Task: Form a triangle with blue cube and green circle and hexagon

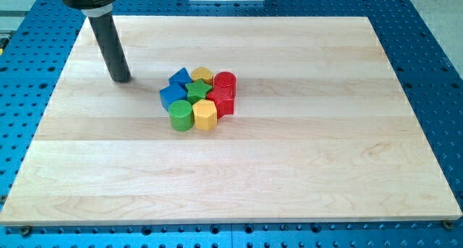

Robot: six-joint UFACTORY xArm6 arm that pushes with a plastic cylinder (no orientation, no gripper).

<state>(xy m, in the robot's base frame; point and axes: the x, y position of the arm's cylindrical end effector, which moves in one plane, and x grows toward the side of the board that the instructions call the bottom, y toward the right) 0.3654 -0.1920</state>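
The blocks sit in one tight cluster near the board's middle. The blue cube [172,95] is at the cluster's left. The green circle [181,115] is at its lower left, touching the yellow hexagon [205,115] at its lower right. My tip [121,79] rests on the board to the upper left of the cluster, apart from the blue cube by a clear gap.
The cluster also holds a second blue block [179,78], a yellow block [202,75], a green star [196,90], a red cylinder [225,81] and another red block [222,100]. The wooden board [325,147] lies on a blue perforated table.
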